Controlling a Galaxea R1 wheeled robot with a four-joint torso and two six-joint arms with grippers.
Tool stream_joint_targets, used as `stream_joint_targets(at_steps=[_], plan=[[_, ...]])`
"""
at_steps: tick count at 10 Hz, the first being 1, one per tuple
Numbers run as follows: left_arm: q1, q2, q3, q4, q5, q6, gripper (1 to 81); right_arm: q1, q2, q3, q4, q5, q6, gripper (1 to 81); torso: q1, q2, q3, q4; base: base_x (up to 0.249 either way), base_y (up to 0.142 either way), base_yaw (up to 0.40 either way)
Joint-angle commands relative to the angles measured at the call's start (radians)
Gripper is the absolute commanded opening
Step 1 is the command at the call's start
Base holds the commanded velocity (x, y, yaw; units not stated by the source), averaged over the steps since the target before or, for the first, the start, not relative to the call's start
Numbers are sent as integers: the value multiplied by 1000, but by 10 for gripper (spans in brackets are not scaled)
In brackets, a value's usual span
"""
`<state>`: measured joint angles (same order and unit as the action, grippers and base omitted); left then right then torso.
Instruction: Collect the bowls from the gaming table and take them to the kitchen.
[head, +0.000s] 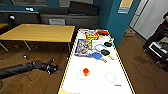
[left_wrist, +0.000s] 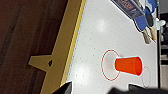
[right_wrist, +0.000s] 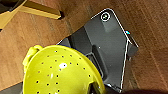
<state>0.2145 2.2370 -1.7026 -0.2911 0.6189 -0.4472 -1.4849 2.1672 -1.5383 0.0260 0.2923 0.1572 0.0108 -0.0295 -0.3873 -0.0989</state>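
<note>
Right hand's grip can't be told beside yellow-green bowl (right_wrist: 60, 72); orange-red bowl (head: 85, 71) empty on gaming table (head: 100, 86).

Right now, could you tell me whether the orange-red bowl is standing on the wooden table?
No, the orange-red bowl stands on the white top of the gaming table, apart from the wooden table to its side.

Orange-red bowl (head: 85, 71), white yellow-rimmed gaming table (head: 100, 85), seemingly perforated yellow-green bowl (right_wrist: 60, 72)

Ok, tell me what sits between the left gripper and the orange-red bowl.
In the head view, the gaming table's yellow-black rim and a bare stretch of white top separate the left gripper from the orange-red bowl.
</note>
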Motion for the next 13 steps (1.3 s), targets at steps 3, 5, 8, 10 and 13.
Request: stream_joint_targets(at_steps=[3,5,8,10,13], plan=[[-146,96,-85,-16,127,-22,811,22,-42,18,-20,-68,1,10,0,0,0,0,0,0,0],[-148,142,-100,21,148,-22,811,24,-37,14,-18,-70,1,10,0,0,0,0,0,0,0],[-152,234,-166,32,162,-24,811,40,-27,0,-15,-105,2,10,0,0,-1,0,0,0,0],[-152,290,-200,49,168,-24,811,40,-28,3,-20,-105,2,10,0,0,-1,0,0,0,0],[-171,333,-259,49,162,-108,811,40,-28,-2,-21,-105,2,10,0,0,-2,0,0,0,0]])
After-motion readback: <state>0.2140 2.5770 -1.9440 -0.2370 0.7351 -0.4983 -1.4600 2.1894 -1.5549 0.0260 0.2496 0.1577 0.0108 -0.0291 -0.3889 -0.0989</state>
